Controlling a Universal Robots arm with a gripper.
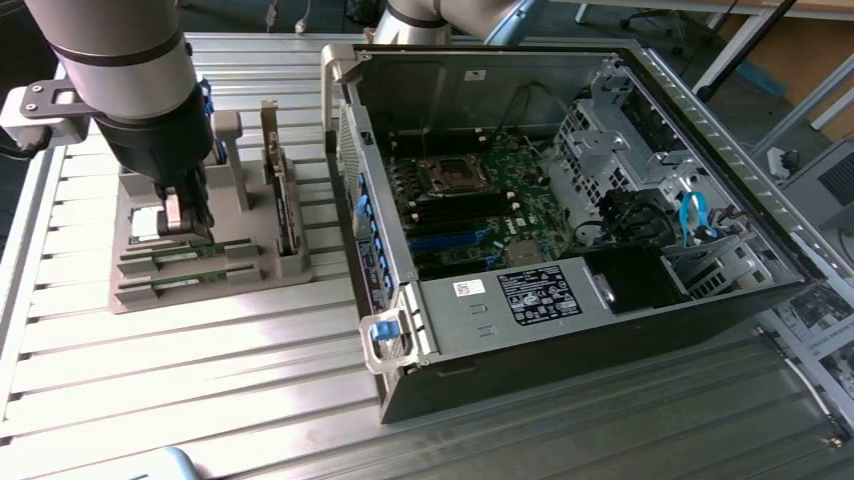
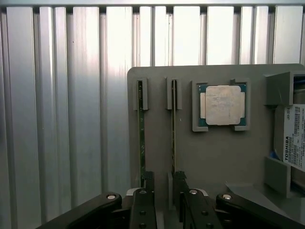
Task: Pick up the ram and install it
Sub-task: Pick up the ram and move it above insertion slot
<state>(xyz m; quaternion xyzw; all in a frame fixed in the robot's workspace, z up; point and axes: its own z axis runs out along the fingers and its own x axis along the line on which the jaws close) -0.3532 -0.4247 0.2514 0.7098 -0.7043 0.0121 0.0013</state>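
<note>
Two green ram sticks stand on edge in a grey fixture (image 2: 214,157): one ram (image 2: 141,138) on the outer side and a second ram (image 2: 174,129) beside the silver processor chip (image 2: 221,105). In the exterior view the sticks (image 1: 167,256) lie in the fixture's front slots, just below my gripper (image 1: 184,225). My gripper (image 2: 163,180) hangs over one end of the two sticks, open and holding nothing. Each dark fingertip (image 2: 148,183) lines up roughly with one stick, and that end of both sticks is hidden behind the fingers.
An upright expansion card (image 1: 280,190) stands in the fixture toward the exterior view's right. A Toshiba hard drive (image 2: 291,138) lies beside the processor. The open computer case (image 1: 627,110) with its motherboard (image 1: 467,200) sits right of the fixture on a ribbed metal table (image 1: 200,380).
</note>
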